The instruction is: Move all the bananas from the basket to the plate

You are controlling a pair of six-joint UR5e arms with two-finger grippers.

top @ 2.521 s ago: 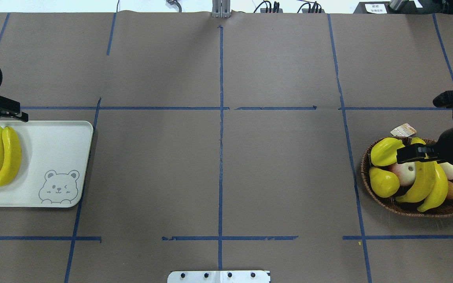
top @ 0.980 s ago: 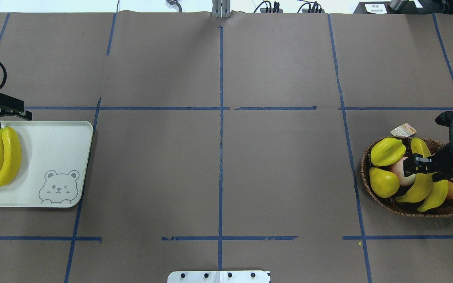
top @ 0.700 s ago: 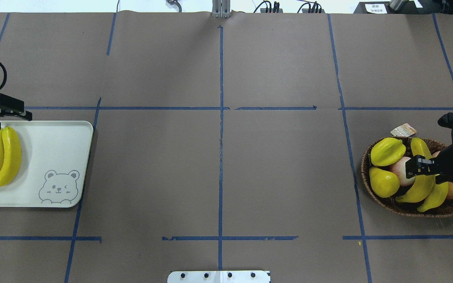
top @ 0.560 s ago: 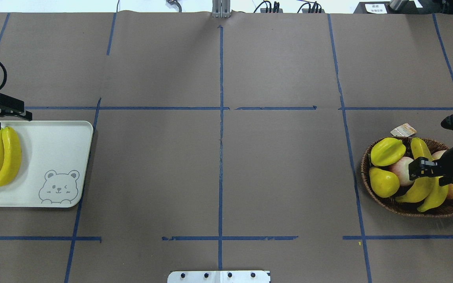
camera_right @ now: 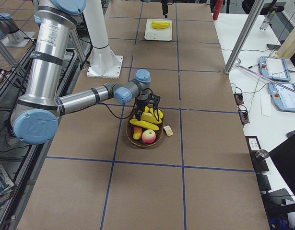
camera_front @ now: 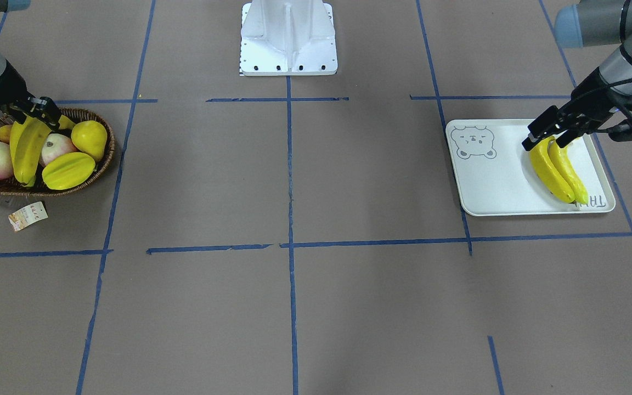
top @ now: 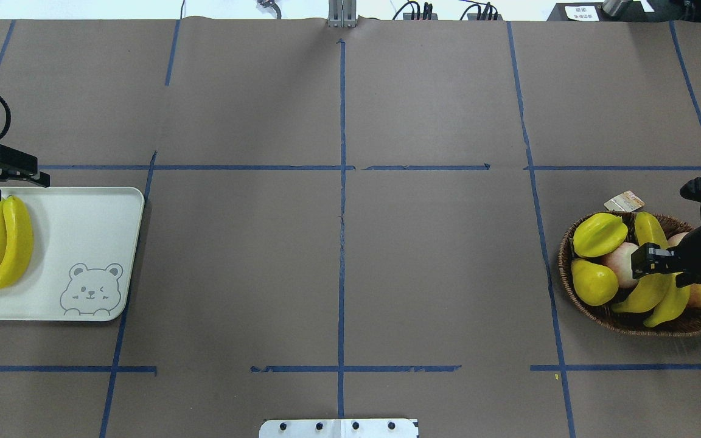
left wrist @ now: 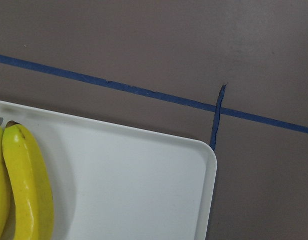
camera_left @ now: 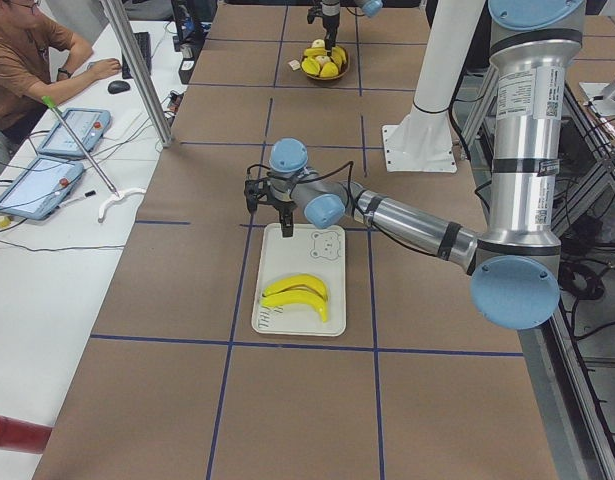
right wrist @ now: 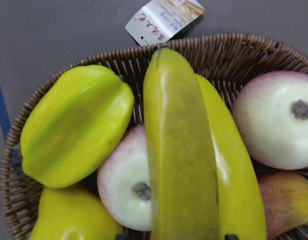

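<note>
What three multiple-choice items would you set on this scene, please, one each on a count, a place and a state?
1. How many bananas lie on the plate?
A one
B two
C four

2. Where is the starfruit?
A in the basket
B on the plate
C outside both

3. In what state is the left hand?
A shut on a lifted banana
B open, holding nothing
C shut on the plate's rim

Key:
1 B: the overhead view shows two bananas side by side on the plate.
2 A: the starfruit rests among the other fruit inside the wicker rim.
3 B: the left hand stands spread over the plate's end, and both bananas lie flat below it.
</note>
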